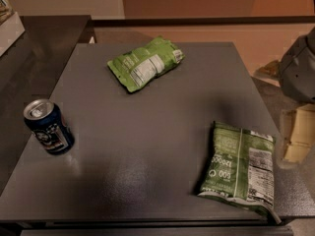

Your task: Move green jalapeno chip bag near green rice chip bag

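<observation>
The dark green jalapeno chip bag [238, 168] lies flat at the table's front right, white print and nutrition panel facing up. The lime-green rice chip bag [145, 63], with a pale label patch, lies at the back middle of the table, well apart from it. My gripper [297, 136] hangs off the table's right edge, just right of the jalapeno bag and touching neither bag. It shows as a cream-coloured part below the grey arm [299, 68].
A blue soda can [48, 127] stands upright near the table's left edge. The dark grey table [147, 146] has a darker counter [44, 38] to its left. Tan floor lies beyond the back and right edges.
</observation>
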Available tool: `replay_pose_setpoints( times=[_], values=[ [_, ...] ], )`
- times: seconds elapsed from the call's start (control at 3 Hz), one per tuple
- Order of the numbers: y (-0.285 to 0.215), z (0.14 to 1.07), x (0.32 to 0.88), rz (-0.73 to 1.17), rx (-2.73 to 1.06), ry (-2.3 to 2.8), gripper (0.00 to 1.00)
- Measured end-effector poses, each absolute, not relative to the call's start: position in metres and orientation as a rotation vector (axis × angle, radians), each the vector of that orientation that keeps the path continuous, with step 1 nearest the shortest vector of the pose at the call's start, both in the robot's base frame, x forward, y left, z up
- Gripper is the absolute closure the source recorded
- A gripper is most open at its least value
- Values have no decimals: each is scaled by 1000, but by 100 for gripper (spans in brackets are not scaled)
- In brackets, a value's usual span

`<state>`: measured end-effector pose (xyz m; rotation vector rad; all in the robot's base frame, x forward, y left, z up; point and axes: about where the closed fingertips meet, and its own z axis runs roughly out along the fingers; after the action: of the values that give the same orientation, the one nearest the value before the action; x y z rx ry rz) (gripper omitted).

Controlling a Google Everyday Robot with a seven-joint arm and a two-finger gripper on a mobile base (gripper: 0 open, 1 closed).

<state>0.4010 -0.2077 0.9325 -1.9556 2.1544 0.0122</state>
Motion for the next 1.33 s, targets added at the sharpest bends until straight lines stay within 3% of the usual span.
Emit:
replay_pose_setpoints(
  times=[1.33],
  values=[
    [-181, 850, 363, 124, -2354, 1850, 0]
  ],
)
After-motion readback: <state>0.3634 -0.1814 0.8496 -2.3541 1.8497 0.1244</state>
